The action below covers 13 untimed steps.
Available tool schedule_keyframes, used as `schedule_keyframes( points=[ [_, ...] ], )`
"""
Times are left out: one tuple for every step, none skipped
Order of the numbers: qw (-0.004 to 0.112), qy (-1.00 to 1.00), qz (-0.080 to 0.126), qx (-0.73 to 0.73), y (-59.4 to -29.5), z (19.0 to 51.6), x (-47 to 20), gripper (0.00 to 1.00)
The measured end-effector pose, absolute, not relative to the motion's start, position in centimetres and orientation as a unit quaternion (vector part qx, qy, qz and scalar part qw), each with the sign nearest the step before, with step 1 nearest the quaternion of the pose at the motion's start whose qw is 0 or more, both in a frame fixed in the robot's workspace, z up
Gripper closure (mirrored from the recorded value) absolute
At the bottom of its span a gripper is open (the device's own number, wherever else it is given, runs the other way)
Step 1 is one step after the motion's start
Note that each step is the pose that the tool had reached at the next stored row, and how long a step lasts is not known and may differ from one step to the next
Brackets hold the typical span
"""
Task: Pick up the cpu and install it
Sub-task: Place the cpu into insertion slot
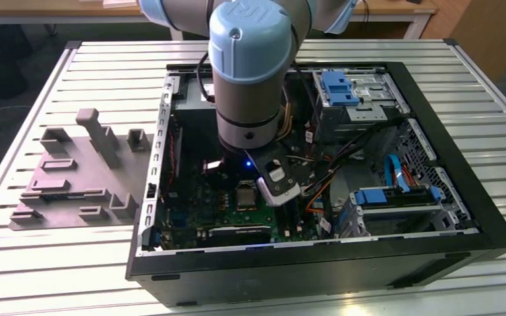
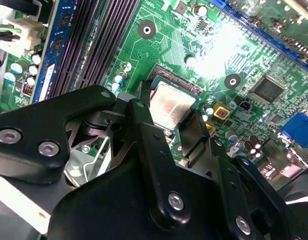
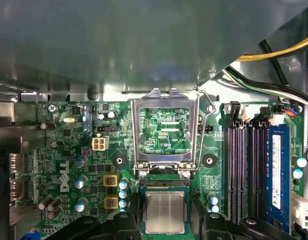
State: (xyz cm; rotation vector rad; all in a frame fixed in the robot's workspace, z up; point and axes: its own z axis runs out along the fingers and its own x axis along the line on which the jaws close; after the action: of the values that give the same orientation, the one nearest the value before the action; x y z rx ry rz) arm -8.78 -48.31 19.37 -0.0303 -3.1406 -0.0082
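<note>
Second wrist view, gripper (image 2: 171, 114): it is hanging right over the circuit board. Its black fingers (image 2: 146, 135) are pinching the cpu (image 2: 171, 106) by two opposite edges, likely so that the underside is free to meet the contacts.
Cpu: in both wrist views it is held flat and square just above the socket (image 3: 164, 185), with its silvery top facing up.
Metal frame (image 3: 137, 130): just beyond the socket, it is standing swung back on its hinge with its wire lever (image 3: 206, 130) released. This is leaving the socket open for the cpu.
Memory slots (image 3: 244, 165): these are running alongside the socket, apart from the fingers.
Arm (image 1: 251, 66): in the exterior view it is reaching straight down into the computer case (image 1: 464, 217). It is working at about 8 o'clock from the case's middle.
Drive bay (image 1: 337, 89): blue-latched, it is sitting near 12 o'clock, well apart from the work.
Tray (image 1: 68, 178): grey with moulded holders, it is lying on the slatted table (image 1: 60, 263) at 9 o'clock of the case.
</note>
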Motion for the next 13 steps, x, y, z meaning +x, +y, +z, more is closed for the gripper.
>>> schedule_keyframes(
  points=[
    [0.000, -1.000, -0.003, -0.010, -48.33, 19.34, -8.78, 0.53],
    [0.000, -1.000, -0.003, -0.010, -48.34, 19.31, -8.78, 0.53],
    [0.000, -1.000, -0.003, -0.010, -48.36, 19.27, -8.78, 0.53],
    [0.000, -1.000, -0.003, -0.010, -48.36, 19.22, -8.77, 0.53],
    [0.000, -1.000, -0.003, -0.010, -48.36, 19.16, -8.77, 0.53],
    [0.000, -1.000, -0.003, -0.010, -48.36, 19.09, -8.77, 0.53],
    [0.000, -1.000, -0.003, -0.010, -48.36, 19.02, -8.77, 0.53],
    [0.000, -1.000, -0.003, -0.010, -48.37, 18.94, -8.77, 0.53],
    [0.000, -1.000, -0.002, -0.010, -48.37, 18.86, -8.78, 0.53],
    [0.001, -1.000, -0.002, -0.010, -48.38, 18.81, -8.78, 0.53],
    [0.001, -1.000, -0.002, -0.010, -48.38, 18.76, -8.78, 0.53],
    [0.001, -1.000, -0.002, -0.010, -48.39, 18.71, -8.78, 0.53],
    [0.001, -1.000, -0.002, -0.010, -48.38, 18.67, -8.78, 0.53]
  ],
)
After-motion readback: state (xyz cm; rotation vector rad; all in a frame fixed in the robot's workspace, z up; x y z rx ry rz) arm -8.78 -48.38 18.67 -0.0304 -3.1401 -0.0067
